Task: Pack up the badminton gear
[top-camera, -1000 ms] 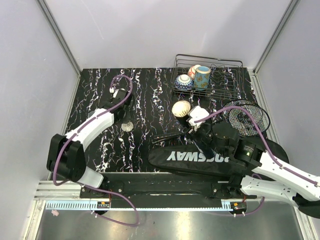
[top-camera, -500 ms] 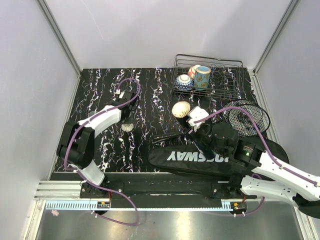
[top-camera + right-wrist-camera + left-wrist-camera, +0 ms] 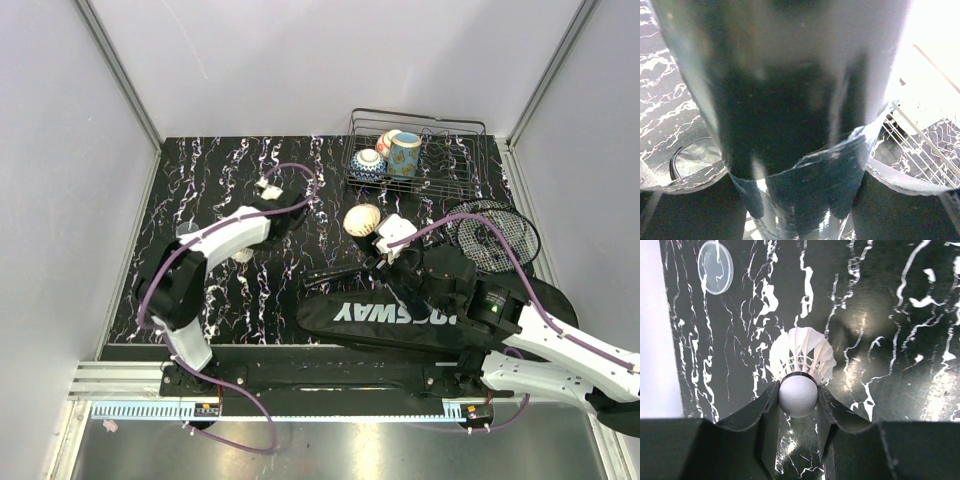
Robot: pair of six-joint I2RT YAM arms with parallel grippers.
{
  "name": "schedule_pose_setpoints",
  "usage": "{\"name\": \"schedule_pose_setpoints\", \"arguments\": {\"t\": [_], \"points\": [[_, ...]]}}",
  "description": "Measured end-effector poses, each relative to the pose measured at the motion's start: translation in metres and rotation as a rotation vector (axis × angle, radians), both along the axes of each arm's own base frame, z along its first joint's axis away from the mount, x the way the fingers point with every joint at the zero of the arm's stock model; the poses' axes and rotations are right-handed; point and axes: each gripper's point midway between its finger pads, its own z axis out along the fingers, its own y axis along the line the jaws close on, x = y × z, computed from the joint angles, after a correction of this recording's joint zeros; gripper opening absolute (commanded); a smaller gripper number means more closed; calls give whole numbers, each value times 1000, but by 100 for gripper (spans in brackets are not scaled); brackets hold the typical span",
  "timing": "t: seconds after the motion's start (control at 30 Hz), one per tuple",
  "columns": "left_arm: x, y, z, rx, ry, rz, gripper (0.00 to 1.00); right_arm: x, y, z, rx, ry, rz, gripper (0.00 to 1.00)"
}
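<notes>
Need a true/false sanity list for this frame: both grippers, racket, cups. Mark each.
1. The left gripper is shut on a shuttlecock. True.
2. The right gripper is open and empty. False: it is shut on the tube.
3. The racket is zipped inside the bag. False: its strung head lies in the open, past the bag's right end.
4. The cups sit in the wire basket. True.
</notes>
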Motion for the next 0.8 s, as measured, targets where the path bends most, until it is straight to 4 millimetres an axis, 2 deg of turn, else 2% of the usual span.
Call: {"name": "schedule_pose_setpoints", "arguments": {"t": [0.07, 0.13, 0.17, 0.2, 0.3, 0.33, 0.43, 0.53, 0.7, 0.8], "points": [[2, -11, -2, 65, 18, -38, 18, 0, 0, 0, 0, 0, 0, 44], [4, -20, -11, 136, 47, -64, 35, 0, 0, 0, 3, 2, 0, 44], [4, -24, -18, 177, 65, -77, 39, 0, 0, 0, 4, 3, -1, 44], [3, -25, -25, 215, 83, -85, 50, 0, 0, 0, 6, 4, -1, 44], [-5, -27, -38, 303, 133, -111, 70, -1, -1, 3, 17, 2, -2, 44], [-8, -27, -38, 310, 143, -119, 81, -2, -2, 4, 22, 0, -2, 44], [-10, -36, -36, 251, 144, -137, 97, -3, -4, 7, 34, -2, -2, 44], [-14, -55, -26, 82, 117, -174, 99, -3, -4, 7, 35, 0, -3, 44], [-17, -99, 21, -270, 30, -286, 99, -2, -2, 4, 28, 4, 1, 44], [-17, -116, 37, -431, 7, -331, 97, -2, -1, 3, 24, 7, 2, 44]]}}
